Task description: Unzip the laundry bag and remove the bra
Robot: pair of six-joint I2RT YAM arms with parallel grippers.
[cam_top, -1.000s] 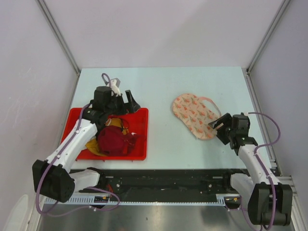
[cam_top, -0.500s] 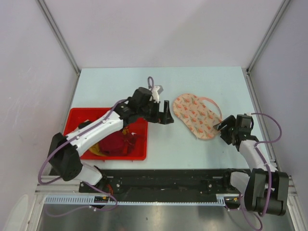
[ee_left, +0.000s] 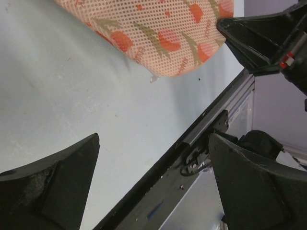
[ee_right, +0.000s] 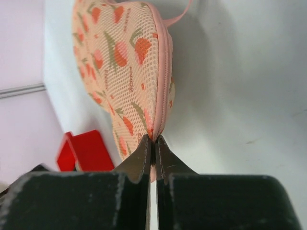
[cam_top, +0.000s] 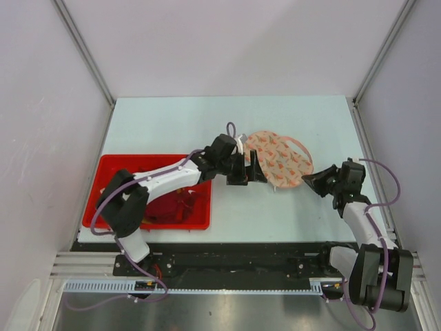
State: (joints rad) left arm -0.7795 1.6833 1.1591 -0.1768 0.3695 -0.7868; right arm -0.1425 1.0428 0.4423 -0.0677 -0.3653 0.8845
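The laundry bag (cam_top: 281,157), pale pink-beige with an orange print, lies on the table right of centre. Its mesh shows in the left wrist view (ee_left: 158,33) and the right wrist view (ee_right: 122,67). My right gripper (cam_top: 311,181) (ee_right: 154,139) is shut on the bag's zipped rim at its near right end, with the edge pinched between the fingertips. My left gripper (cam_top: 249,169) (ee_left: 153,139) stands open just beside the bag's left edge, with only bare table between its fingers. The bra is hidden.
A red tray (cam_top: 110,181) sits at the left front with a dark red garment (cam_top: 172,203) in it; its corner also shows in the right wrist view (ee_right: 86,151). The black rail of the table's front edge (ee_left: 201,125) runs well in front of the left gripper.
My left arm has swung right from over the red tray to the bag's left side, staying open. My right gripper has closed on the bag's rim, and the bag has shifted slightly.
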